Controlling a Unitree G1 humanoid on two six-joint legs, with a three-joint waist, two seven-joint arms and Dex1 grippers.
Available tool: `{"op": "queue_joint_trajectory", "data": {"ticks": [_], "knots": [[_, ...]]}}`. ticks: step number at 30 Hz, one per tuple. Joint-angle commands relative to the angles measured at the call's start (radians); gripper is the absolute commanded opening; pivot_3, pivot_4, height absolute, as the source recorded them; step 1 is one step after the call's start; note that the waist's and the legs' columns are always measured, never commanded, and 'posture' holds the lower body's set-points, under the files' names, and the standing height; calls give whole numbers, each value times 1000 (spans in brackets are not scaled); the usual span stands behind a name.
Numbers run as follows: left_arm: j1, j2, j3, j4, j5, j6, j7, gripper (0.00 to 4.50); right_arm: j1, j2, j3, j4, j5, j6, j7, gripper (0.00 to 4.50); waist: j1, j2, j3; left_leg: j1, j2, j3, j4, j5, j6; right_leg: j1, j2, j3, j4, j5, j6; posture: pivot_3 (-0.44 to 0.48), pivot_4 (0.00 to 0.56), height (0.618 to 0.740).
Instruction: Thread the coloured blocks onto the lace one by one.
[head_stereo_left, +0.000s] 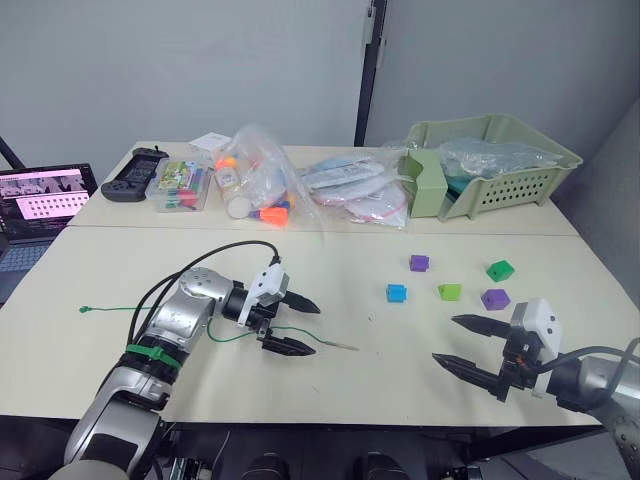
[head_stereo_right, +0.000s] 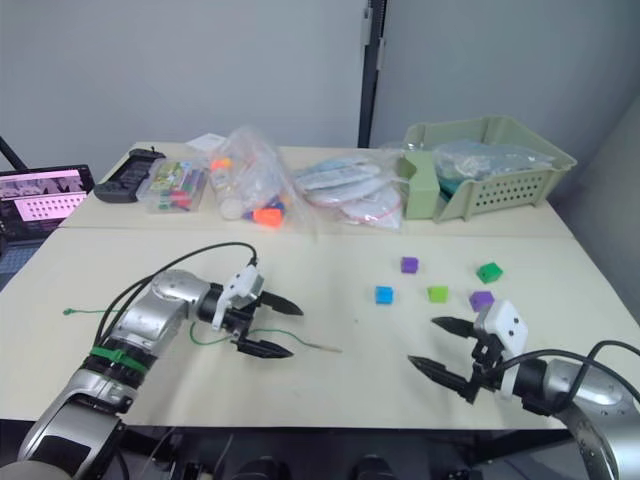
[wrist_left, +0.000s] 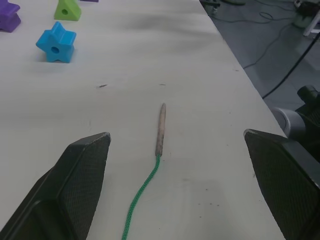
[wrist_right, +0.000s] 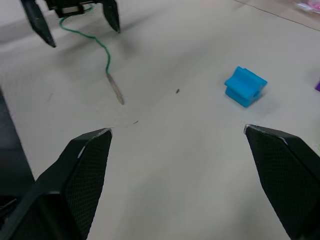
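Observation:
The lace (head_stereo_left: 232, 336) is a thin green cord lying on the table, its knotted end (head_stereo_left: 85, 309) at the far left and its stiff pale tip (head_stereo_left: 345, 346) pointing right. My left gripper (head_stereo_left: 315, 329) stands open over the cord just behind the tip (wrist_left: 160, 129), with nothing held. To the right lie the coloured blocks: a purple one (head_stereo_left: 419, 263), a blue one (head_stereo_left: 397, 293), a light green one (head_stereo_left: 450, 291), a dark green one (head_stereo_left: 500, 270) and a second purple one (head_stereo_left: 495, 298). My right gripper (head_stereo_left: 446, 339) hovers open near the front edge, below the blocks.
At the back stand a green basket (head_stereo_left: 520, 170), several plastic bags (head_stereo_left: 260, 185), a clear marker case (head_stereo_left: 183, 186) and a black controller (head_stereo_left: 135, 178). A laptop (head_stereo_left: 40, 200) sits off the table's left. The table's front edge (head_stereo_left: 330, 418) runs close under both grippers.

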Motion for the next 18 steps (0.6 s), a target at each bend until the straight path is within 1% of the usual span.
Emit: {"op": "queue_joint_trajectory", "data": {"ticks": [1, 4, 6, 11, 14, 18], "knots": [[-26, -26, -9, 44, 42, -80, -10, 4500, -18, -11, 23, -14, -17, -34, 19, 4474, 0, 0, 0, 0, 0, 0, 0, 0, 0, 0, 0, 0, 0, 0, 0, 0, 150, 740], [-28, -73, -21, 95, 77, -118, 15, 4500, -19, -7, 43, -23, -38, -41, 4, 4474, 1, 0, 0, 0, -1, 0, 1, 0, 0, 0, -1, 0, 0, 0, 0, 0, 150, 740], [-32, -100, -25, 164, 118, -178, 50, 4500, -10, -6, 47, -35, -45, -42, -4, 4474, 3, 0, 0, 0, -1, -1, 1, 0, 0, 1, -1, 0, 0, 0, 0, 0, 150, 740], [-33, -138, -31, 243, 170, -248, 67, 4500, 8, -5, 40, -53, -52, -39, -21, 4474, 5, 0, 0, 0, -1, -1, 2, 0, 0, 1, -1, 0, 1, 1, 1, 0, 150, 740], [-30, -146, -33, 273, 191, -278, 77, 3713, 15, -2, 37, -64, -51, -36, -37, 4500, 6, 0, 0, 0, -1, -2, 4, 0, 0, 2, -1, -1, 1, 1, 2, 0, 150, 740], [-29, -157, -42, 282, 201, -295, 64, 2404, 26, 1, 34, -77, -48, -32, -55, 4500, 3, 0, 0, 0, -1, -2, 5, 0, 0, 2, -1, 0, 1, 1, 2, 0, 150, 740]]}}
